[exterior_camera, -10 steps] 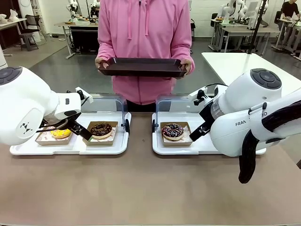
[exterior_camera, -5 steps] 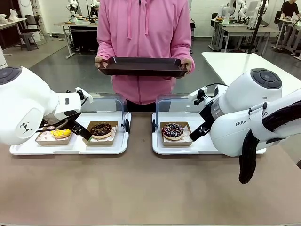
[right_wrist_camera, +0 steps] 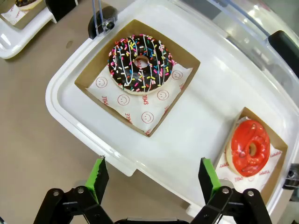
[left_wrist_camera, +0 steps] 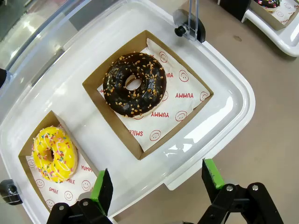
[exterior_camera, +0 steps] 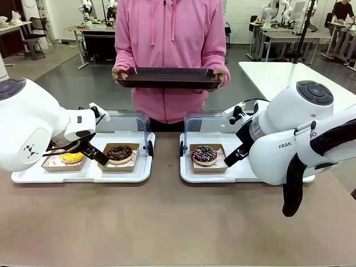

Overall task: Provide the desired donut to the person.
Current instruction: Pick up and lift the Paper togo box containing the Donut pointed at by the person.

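with your left gripper (left_wrist_camera: 156, 183) and right gripper (right_wrist_camera: 152, 178) both open and empty above the boxed donuts (left_wrist_camera: 134, 84) in the white cases (left_wrist_camera: 229, 112), pinch a box (right_wrist_camera: 89, 78) by its wall, not the soft, sticky icing, whichever the person (exterior_camera: 167, 39) wants.

Donuts (left_wrist_camera: 134, 84) reachable from above (clear lids (exterior_camera: 127, 122) upright behind).

The white left arm (exterior_camera: 28, 130) bends inward, and the left gripper (left_wrist_camera: 156, 182) points down with its green-padded fingers spread wide and nothing between them. Opposite, the right arm (exterior_camera: 289, 139) holds the right gripper (right_wrist_camera: 153, 176) likewise parted and empty.
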You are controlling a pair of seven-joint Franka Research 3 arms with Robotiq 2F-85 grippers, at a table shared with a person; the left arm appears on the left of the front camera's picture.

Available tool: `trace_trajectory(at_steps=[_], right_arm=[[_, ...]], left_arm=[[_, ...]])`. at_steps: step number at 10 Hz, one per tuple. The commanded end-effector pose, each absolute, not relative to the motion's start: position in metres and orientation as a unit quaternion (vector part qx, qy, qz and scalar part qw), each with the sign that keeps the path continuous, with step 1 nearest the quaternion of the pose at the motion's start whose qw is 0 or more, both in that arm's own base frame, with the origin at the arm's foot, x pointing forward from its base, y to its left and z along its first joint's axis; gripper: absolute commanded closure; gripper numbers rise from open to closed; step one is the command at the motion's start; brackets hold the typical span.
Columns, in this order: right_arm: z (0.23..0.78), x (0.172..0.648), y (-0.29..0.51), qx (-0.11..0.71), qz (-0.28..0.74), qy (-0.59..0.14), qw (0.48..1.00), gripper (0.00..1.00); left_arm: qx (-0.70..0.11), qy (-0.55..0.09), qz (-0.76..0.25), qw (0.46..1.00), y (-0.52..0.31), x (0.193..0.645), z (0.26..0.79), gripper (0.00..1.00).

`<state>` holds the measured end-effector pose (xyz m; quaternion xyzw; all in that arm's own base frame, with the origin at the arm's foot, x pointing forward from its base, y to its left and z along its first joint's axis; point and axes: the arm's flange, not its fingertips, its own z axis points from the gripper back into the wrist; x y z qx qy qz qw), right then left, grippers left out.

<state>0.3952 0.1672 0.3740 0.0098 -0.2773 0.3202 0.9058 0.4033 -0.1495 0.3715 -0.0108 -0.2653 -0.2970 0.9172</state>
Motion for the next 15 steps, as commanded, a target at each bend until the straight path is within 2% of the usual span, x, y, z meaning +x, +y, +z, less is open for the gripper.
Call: trace_trajectory(at_steps=[1, 2, 3, 5, 8, 10, 15], right_arm=[[0.374, 0.395, 0.167, 0.010, 0.320, -0.277, 0.906, 0.00], [0.374, 0.395, 0.167, 0.010, 0.320, -0.277, 0.906, 0.00], [0.397, 0.375, 0.154, 0.058, 0.366, -0.248, 0.895, 0.00], [0.456, 0.330, 0.118, 0.117, 0.440, -0.241, 0.857, 0.00], [0.485, 0.292, 0.061, 0.144, 0.496, -0.264, 0.815, 0.00], [0.501, 0.256, 0.023, 0.148, 0.476, -0.325, 0.804, 0.00], [0.508, 0.231, -0.025, 0.144, 0.439, -0.361, 0.810, 0.00]], left_arm=[[-0.011, -0.265, -0.297, 0.917, -0.149, 0.403, 0.372, 0.00], [-0.024, -0.263, -0.338, 0.903, -0.147, 0.395, 0.382, 0.00], [-0.044, -0.261, -0.360, 0.895, -0.136, 0.379, 0.404, 0.00], [-0.111, -0.263, -0.396, 0.873, -0.094, 0.345, 0.448, 0.00], [-0.149, -0.292, -0.413, 0.849, -0.032, 0.312, 0.458, 0.00], [-0.178, -0.314, -0.394, 0.846, 0.002, 0.289, 0.466, 0.00], [-0.183, -0.356, -0.353, 0.846, 0.045, 0.260, 0.471, 0.00]])
